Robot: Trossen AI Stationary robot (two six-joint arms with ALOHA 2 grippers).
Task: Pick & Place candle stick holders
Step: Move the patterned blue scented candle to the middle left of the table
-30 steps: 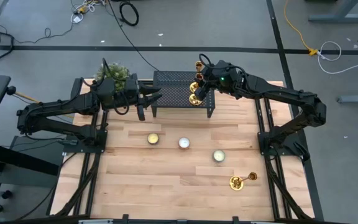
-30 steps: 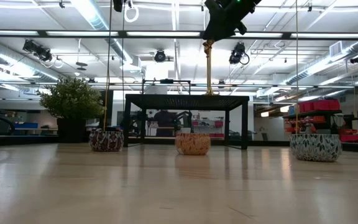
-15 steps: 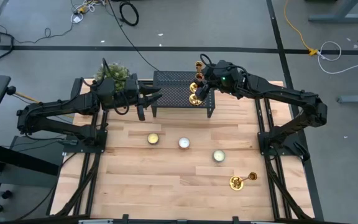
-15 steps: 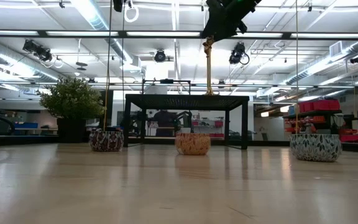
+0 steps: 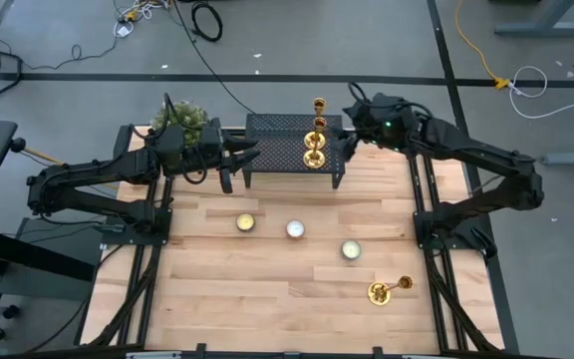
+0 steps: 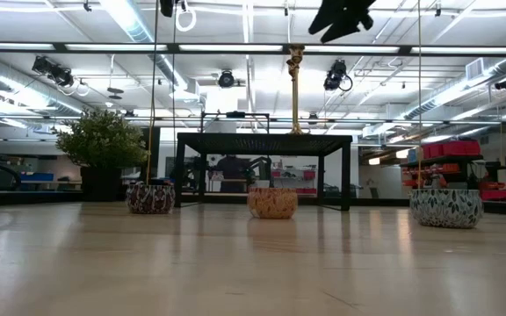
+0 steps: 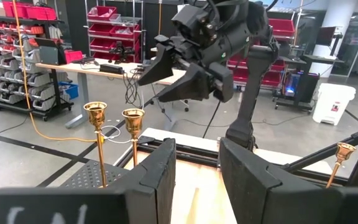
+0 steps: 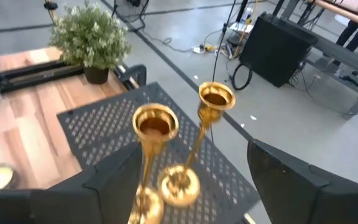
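Two gold candle stick holders [image 5: 315, 150] [image 8: 155, 124] stand upright on their round bases near the right end of a black mesh stand [image 5: 277, 150]. A third candle stick holder [image 5: 387, 290] stands upright on the wood near the table's front right. My right gripper [image 5: 348, 143] [image 8: 194, 168] is open, up in the air just right of the standing pair, and touches neither. My left gripper [image 5: 237, 165] [image 7: 197, 171] hovers level at the stand's left end, open a little, with nothing between its fingers.
Three small patterned bowls with candles [image 5: 246, 222] [image 5: 295, 229] [image 5: 351, 249] sit in a row across the middle of the table. A potted plant [image 5: 182, 118] stands at the far left corner. The stand's four legs [image 6: 345, 175] hold its top above the table.
My right gripper has let go of the top of the nearer candle stick holder and drawn back toward the table's right edge and upward. The holder stays upright on the mesh stand beside the other one.
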